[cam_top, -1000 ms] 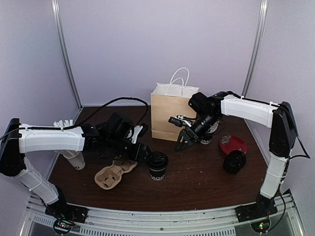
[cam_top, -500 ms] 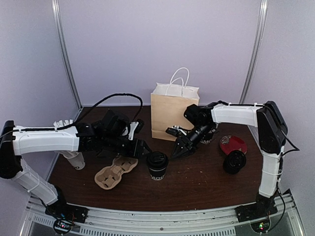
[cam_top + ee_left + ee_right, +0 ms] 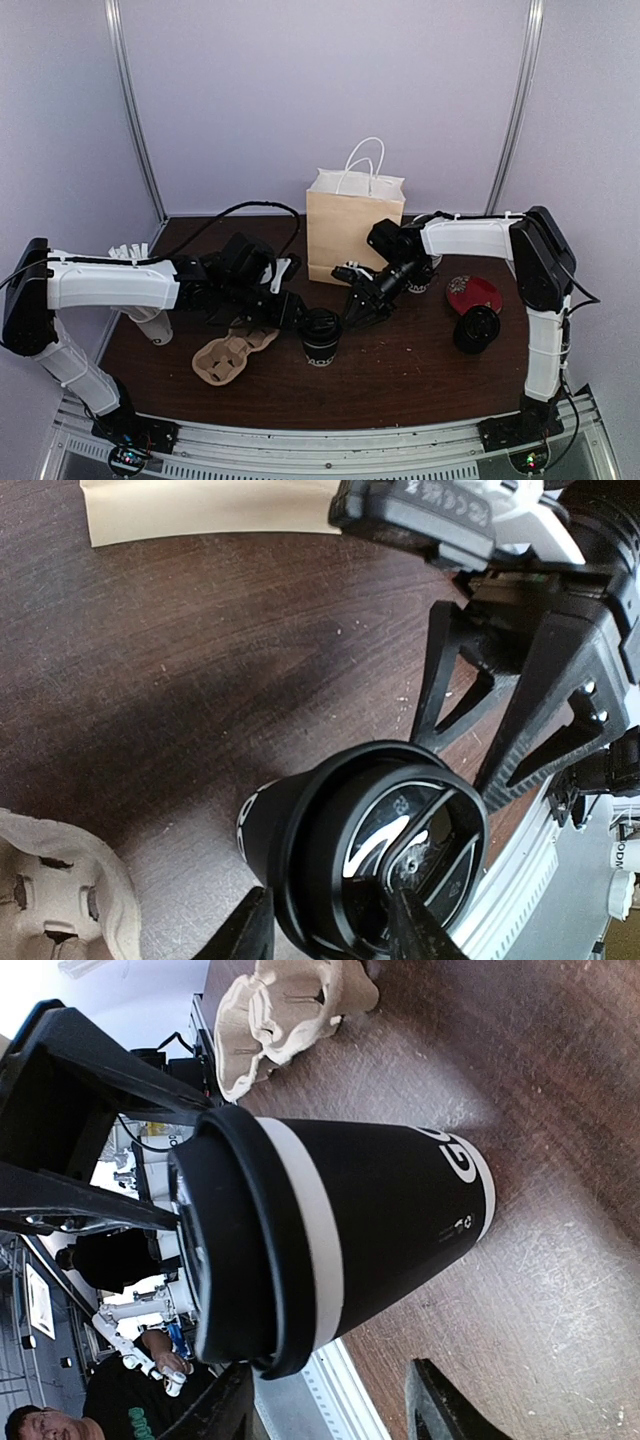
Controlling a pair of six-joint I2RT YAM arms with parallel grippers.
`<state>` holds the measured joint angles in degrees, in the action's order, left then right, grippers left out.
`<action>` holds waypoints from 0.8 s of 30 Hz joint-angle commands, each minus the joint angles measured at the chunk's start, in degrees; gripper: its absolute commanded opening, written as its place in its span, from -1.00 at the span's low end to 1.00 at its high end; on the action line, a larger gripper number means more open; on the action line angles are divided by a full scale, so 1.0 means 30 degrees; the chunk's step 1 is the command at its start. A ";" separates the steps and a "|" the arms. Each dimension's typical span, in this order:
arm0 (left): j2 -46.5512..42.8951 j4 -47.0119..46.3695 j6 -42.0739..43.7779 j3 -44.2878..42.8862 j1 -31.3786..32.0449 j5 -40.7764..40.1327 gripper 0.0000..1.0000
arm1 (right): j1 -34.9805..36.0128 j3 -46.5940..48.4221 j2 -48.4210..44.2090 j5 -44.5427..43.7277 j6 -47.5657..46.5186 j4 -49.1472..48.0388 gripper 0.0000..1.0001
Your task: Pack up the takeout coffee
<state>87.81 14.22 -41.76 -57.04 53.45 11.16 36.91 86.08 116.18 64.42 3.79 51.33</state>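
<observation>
Left claw [image 3: 294,312] sits at the left side of the takeout cup [image 3: 320,338]. Its fingertips [image 3: 250,925] are cut off at the edge of its wrist view, part-way apart by the lid; whether they pinch it cannot be told. Right claw [image 3: 352,310] stands open just right of the cup, its two fingers spread toward the lid rim. That cup stands upright near the middle of the bench [image 3: 400,375], long axis vertical, black lid up, white lettering on its side. A pulp cup carrier [image 3: 230,352] lies just left of it, with a paper bag [image 3: 345,235] on its far side. The second black cup [image 3: 477,329] sits well apart to the right, its stance hard to make out, with a red round thing [image 3: 475,293] just beyond it.
</observation>
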 commanded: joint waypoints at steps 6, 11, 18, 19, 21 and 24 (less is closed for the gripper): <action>0.0417 -0.0890 -0.0347 0.0868 0.0054 0.0382 -0.25 | 0.0501 0.0036 0.0918 -0.0617 0.0295 -0.0079 0.06; 0.0715 -0.0578 -0.0429 0.1201 0.0047 0.0218 -0.29 | 0.0500 -0.0257 0.1414 -0.5560 0.0719 0.0542 -0.07; 0.0832 0.0220 -0.0602 0.2555 0.0039 -0.0164 -0.34 | 0.0616 0.0375 0.2300 -0.9246 -0.0420 0.1562 -0.25; 0.0654 0.0187 -0.0596 0.2874 0.0041 -0.0263 -0.34 | 0.0673 0.0391 0.2100 -0.9403 -0.0565 0.1553 -0.25; 0.0492 0.0227 -0.0503 0.3148 0.0032 -0.0602 -0.35 | 0.0878 0.0572 0.1600 -1.0478 -0.0964 0.1655 -0.25; 0.0356 0.0416 -0.0016 0.2693 0.0037 -0.0923 -0.29 | 0.0911 0.1078 0.1248 -0.8877 -0.1715 0.1914 -0.21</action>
<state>86.56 6.33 -43.44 -51.29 53.01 10.24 39.13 90.17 116.79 55.35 2.42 56.80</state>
